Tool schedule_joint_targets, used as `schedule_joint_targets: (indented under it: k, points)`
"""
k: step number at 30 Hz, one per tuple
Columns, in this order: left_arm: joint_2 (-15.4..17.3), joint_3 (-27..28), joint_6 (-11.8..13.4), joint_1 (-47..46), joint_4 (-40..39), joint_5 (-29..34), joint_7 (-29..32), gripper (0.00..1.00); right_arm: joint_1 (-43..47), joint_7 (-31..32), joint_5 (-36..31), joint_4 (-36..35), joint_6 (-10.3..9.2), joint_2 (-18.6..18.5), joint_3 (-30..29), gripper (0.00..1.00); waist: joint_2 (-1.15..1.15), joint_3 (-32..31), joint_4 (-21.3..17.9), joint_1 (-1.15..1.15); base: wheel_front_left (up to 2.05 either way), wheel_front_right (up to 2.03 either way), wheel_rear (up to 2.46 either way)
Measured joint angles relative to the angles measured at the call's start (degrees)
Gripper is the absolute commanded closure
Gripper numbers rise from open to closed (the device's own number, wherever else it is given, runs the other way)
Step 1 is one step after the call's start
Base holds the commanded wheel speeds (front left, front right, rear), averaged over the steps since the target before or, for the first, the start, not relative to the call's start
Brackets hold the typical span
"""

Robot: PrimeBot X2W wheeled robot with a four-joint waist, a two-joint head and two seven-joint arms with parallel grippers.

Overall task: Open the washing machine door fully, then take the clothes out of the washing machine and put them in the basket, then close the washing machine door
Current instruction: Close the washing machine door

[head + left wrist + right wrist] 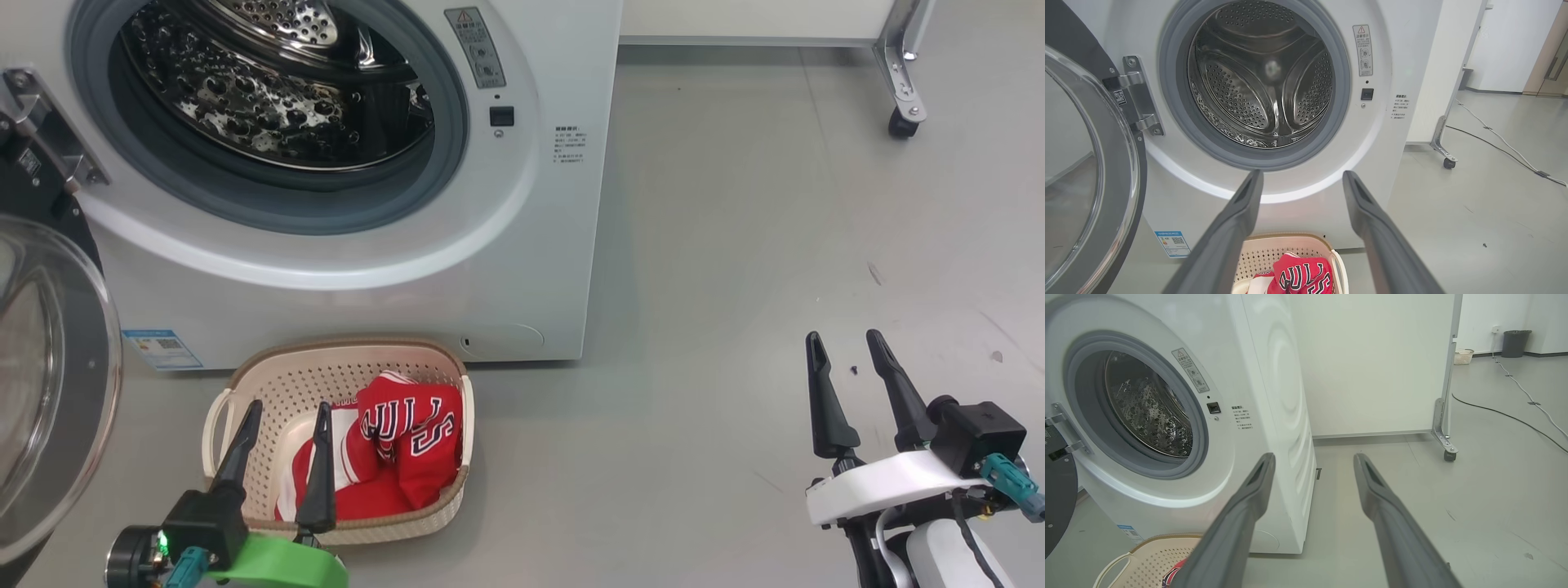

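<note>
Red-and-white clothes [400, 457] are piled in the basket [343, 359], which sits on the floor just in front of the washing machine [522, 269]. The washing machine door [49, 392] is swung wide open on the left, so you can see the steel drum [269, 90]. Left claw [290, 404] hovers over the basket, fingers apart, holding nothing. Right claw [842, 335] is well off to the right above the floor, also spread with nothing in it.
</note>
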Motion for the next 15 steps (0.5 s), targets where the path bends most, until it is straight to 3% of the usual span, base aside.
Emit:
schedule_joint_targets:
  k: [15]
  points:
    - [0.0,0.55,0.05,0.0,-0.01,0.0,0.0,0.0,0.0,0.0,-0.01,0.27,0.0,0.08,0.31,0.0,0.0,-0.33,-0.01,0.0,-0.98,0.98,0.0]
